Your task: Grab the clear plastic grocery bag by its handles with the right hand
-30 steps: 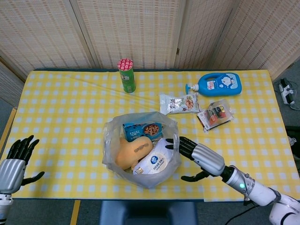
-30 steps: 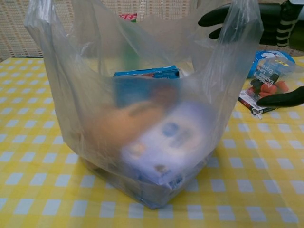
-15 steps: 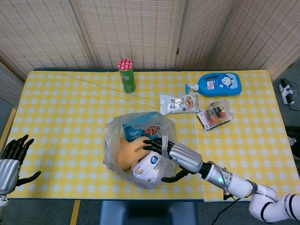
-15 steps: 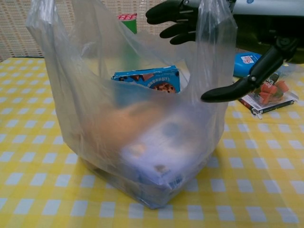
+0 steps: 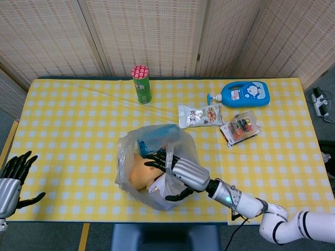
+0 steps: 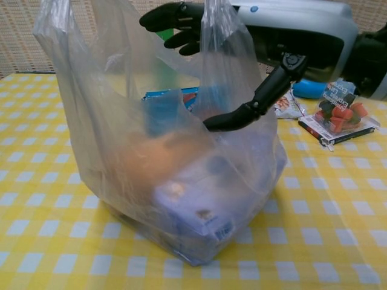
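Note:
The clear plastic grocery bag (image 5: 137, 168) stands upright near the table's front edge and fills the chest view (image 6: 121, 151). It holds a blue cookie box (image 5: 154, 142), a tan bun and a white pouch. One handle (image 6: 53, 24) rises at the left, the other handle (image 6: 219, 36) at the right. My right hand (image 5: 180, 171) reaches over the bag's mouth from the right with its fingers (image 6: 172, 21) spread. Its thumb (image 6: 245, 113) hangs apart below. The right handle drapes across the hand (image 6: 290, 30), which grips nothing. My left hand (image 5: 13, 175) hovers at the table's front left corner with fingers apart and nothing in it.
A green can (image 5: 141, 83) with a red-dotted lid stands at the back. A blue bottle (image 5: 246, 94), a silver snack packet (image 5: 200, 115) and a clear packet (image 5: 241, 127) lie to the right of the bag. The yellow checked tablecloth (image 5: 68, 125) covers the table.
My right hand has moved left, from beside the bag to over its mouth, pushing the right handle inward. The left hand has barely moved.

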`<action>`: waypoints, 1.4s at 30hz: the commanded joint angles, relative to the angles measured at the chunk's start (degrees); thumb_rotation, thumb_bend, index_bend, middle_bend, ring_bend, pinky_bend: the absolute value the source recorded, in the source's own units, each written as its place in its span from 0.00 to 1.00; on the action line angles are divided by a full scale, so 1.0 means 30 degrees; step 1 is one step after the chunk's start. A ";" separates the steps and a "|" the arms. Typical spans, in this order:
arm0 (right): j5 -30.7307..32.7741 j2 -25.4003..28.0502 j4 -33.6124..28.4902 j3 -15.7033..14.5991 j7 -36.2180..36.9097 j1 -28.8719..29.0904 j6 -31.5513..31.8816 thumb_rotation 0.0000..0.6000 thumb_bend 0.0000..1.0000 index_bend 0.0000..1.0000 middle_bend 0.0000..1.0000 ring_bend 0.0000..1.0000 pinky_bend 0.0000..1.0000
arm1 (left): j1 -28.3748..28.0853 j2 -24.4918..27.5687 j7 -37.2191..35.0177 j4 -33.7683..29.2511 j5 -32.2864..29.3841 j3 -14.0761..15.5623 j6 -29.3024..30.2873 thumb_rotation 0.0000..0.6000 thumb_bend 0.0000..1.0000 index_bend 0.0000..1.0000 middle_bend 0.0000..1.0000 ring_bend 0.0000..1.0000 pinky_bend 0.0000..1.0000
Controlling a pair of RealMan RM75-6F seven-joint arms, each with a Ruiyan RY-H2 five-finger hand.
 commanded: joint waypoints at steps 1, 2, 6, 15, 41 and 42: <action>0.0384 -0.0402 -0.0006 0.0282 -0.0226 0.0312 -0.0279 1.00 0.24 0.00 0.00 0.00 0.00 | 0.0011 0.0051 -0.0152 0.0033 0.0046 0.0022 0.0028 1.00 0.16 0.00 0.00 0.00 0.00; 0.0489 -0.0535 0.0016 0.0353 -0.0250 0.0382 -0.0307 1.00 0.24 0.00 0.00 0.00 0.00 | 0.0016 0.0067 -0.0206 0.0050 0.0052 0.0026 0.0037 1.00 0.16 0.00 0.00 0.00 0.00; 0.0979 -0.1110 0.0171 0.0613 -0.0073 0.0752 -0.0551 1.00 0.24 0.00 0.00 0.00 0.00 | 0.0054 0.0154 -0.0467 0.0116 -0.0004 0.0014 0.0077 1.00 0.16 0.00 0.00 0.00 0.00; 0.1709 -0.1970 0.0646 0.1048 0.0642 0.1541 -0.1070 1.00 0.24 0.00 0.00 0.00 0.00 | 0.0119 0.0258 -0.0860 0.0243 0.0029 -0.0027 0.0267 1.00 0.16 0.00 0.00 0.00 0.00; 0.2518 -0.4946 0.2346 0.2115 0.3683 0.3273 -0.1079 1.00 0.22 0.00 0.00 0.00 0.00 | 0.0257 0.0547 -0.1964 0.0509 -0.0063 -0.0090 0.0495 1.00 0.16 0.00 0.00 0.00 0.00; 0.2471 -0.5081 0.2532 0.2186 0.4355 0.3354 -0.0961 1.00 0.22 0.00 0.00 0.00 0.00 | 0.0268 0.0553 -0.1985 0.0518 -0.0084 -0.0100 0.0505 1.00 0.16 0.00 0.00 0.00 0.00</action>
